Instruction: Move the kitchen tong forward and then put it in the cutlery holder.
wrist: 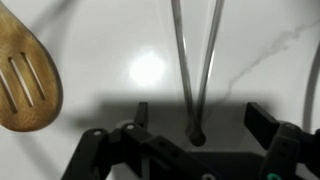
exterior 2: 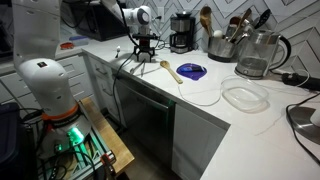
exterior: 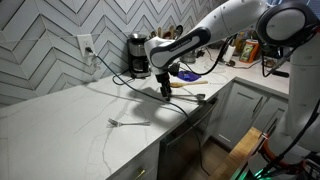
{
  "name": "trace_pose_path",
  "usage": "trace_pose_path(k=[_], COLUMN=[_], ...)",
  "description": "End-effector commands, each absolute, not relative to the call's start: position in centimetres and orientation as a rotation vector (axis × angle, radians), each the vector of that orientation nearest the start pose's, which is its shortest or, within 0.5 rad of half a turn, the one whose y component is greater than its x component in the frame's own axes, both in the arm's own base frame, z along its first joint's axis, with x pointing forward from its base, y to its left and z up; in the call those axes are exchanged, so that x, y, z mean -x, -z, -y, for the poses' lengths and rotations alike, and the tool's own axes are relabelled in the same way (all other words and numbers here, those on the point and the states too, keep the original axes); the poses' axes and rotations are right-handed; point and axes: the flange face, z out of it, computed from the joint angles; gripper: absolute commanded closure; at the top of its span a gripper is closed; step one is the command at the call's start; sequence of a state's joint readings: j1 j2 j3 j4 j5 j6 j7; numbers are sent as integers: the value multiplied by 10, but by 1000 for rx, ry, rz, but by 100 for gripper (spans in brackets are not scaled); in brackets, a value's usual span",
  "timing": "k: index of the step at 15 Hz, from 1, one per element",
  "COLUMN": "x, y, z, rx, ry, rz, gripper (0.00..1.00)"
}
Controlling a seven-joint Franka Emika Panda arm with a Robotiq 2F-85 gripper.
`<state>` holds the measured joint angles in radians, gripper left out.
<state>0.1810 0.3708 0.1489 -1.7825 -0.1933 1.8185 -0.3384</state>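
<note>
Arm shell: we see a glossy white robot arm of rounded links [exterior: 240, 18] at the upper right of the frame in an exterior view.
Joints: a wide dark grey joint band [exterior: 290, 25] sits between its white segments.
Forearm: we make out a long black segment [exterior: 190, 43] near the wrist.
Lower body: a bulky white rounded column [exterior 2: 45, 85] fills the left of the frame.
Gripper: we see a black metal gripper [wrist: 200, 118] of angular linkage bars along the bottom edge of the wrist view.
Fingers: flat black fingers [wrist: 140, 112], square-tipped.
</note>
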Motion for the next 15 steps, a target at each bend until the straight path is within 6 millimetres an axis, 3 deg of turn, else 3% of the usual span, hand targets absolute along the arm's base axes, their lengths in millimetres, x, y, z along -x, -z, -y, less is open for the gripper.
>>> trace_pose_path(k=[1,2,5,11,15], x=[-588,-589,-591,-590,-590], y=[-321,-322,-327,-329,-361], z=[-183,-183,-185,-199,-207], rx=[3027,3031,3060,3065,3073], ry=[-629,-647,-692,-707,-617], rz=[1172,1174,1176,1188,1205], gripper=[26,30,57,99,98])
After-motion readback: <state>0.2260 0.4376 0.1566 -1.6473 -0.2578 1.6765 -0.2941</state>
